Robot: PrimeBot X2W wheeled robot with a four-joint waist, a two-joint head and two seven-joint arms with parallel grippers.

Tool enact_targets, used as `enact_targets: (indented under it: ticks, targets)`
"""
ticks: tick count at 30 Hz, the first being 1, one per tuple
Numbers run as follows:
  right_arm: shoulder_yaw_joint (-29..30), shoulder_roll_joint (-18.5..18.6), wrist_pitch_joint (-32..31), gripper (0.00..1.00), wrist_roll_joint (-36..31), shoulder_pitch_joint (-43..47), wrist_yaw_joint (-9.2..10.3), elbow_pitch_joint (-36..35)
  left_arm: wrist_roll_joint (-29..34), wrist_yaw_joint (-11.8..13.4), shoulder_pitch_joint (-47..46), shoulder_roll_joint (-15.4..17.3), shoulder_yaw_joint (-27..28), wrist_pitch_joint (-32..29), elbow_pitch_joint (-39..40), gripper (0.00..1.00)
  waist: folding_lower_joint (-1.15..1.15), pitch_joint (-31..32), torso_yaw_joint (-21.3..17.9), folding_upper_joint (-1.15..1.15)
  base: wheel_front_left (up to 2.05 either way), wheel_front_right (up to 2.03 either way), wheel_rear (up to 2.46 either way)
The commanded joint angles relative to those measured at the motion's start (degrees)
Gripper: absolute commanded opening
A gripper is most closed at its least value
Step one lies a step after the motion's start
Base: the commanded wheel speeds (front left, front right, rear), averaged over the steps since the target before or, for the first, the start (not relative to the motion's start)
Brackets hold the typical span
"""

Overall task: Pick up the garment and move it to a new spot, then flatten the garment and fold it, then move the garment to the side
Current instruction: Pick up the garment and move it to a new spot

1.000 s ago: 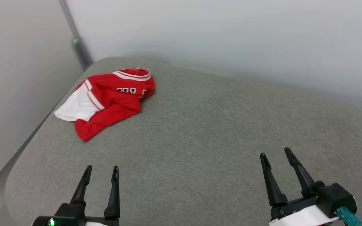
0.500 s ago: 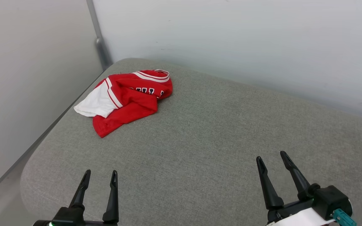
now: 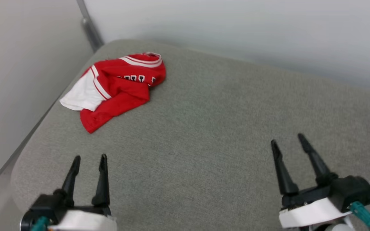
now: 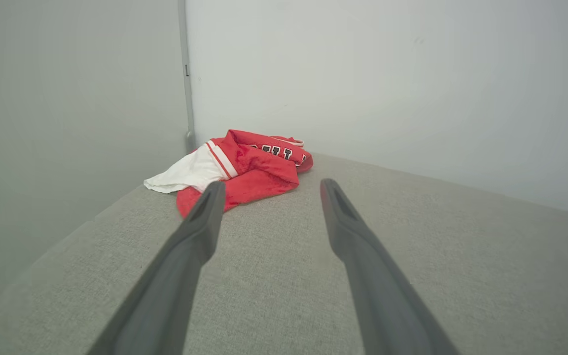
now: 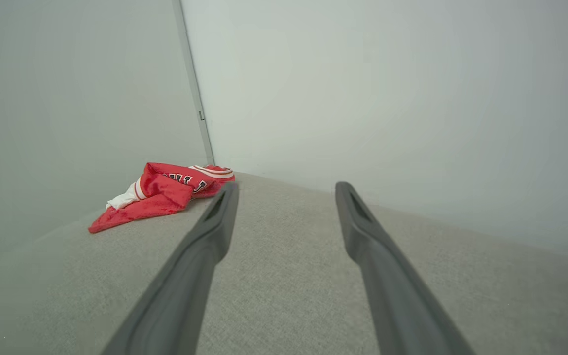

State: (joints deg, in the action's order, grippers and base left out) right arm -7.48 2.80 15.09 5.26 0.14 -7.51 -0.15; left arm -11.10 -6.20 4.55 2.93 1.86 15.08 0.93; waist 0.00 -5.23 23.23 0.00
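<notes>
**Head view.** The garment point(image 3: 117, 85), a crumpled red jersey-style T-shirt with a white short sleeve, striped trim and dark lettering, is seen bunched at the far left corner of the grey fabric-covered table top point(image 3: 210, 128). It lies close to the table's left edge and to the pale wall point(image 3: 18, 64). The left end effector point(image 3: 89, 158) is held at the lower left with its fingers apart and nothing between them. The right end effector point(image 3: 287, 140) at the lower right is likewise spread and empty. Both are well apart from the garment. Because the white sleeve lies nearest the edge, it is judged that a sideways nudge during the approach could push cloth off the table toward the wall.

**Left wrist view.** The garment point(image 4: 249, 167) is seen ahead and slightly left of the line of the parted fingers of the left end effector point(image 4: 271, 186), with the wall corner just behind it. A long reach into that corner could bring the fingertips against the wall. If only the top fold is pinched, the rest may unfurl, drag and snag on the weave.

**Right wrist view.** The garment point(image 5: 165, 190) appears far off to the left of the open right end effector point(image 5: 286, 188). A cross-reach from this side is judged likely to crowd the left arm. A descent that is too steep could press the fingers into the table top and not under the cloth.
</notes>
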Motion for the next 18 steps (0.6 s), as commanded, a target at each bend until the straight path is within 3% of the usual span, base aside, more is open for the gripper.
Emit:
enact_targets:
  ticks: [1,4,9,18]
  targets:
    - [0.5,0.1,0.1,1.00,-0.8,-1.3,0.03,-0.8,-1.4,-0.2,-1.9,0.0,0.7,0.1,-0.5,1.00,0.00,-4.1,-2.0,0.00,0.00,0.00,0.00]
    - [1.3,0.2,0.1,1.00,-3.2,-2.6,0.03,-1.8,-1.6,-0.9,-7.1,0.7,1.2,0.1,-3.2,1.00,0.00,-8.1,-3.5,0.00,0.00,0.00,0.00]
    - [2.5,2.2,0.1,1.00,-4.3,-4.6,0.03,-3.5,-7.8,-1.2,-19.5,6.5,-0.5,-2.0,-12.6,1.00,0.00,-14.5,-6.0,0.00,0.00,0.00,0.00]
    - [3.9,4.8,0.1,1.00,-4.7,-7.4,0.04,-5.3,-24.6,-1.2,-41.3,24.7,-7.7,-25.5,-21.7,1.00,0.00,-23.6,-10.0,0.00,0.00,0.00,0.00]
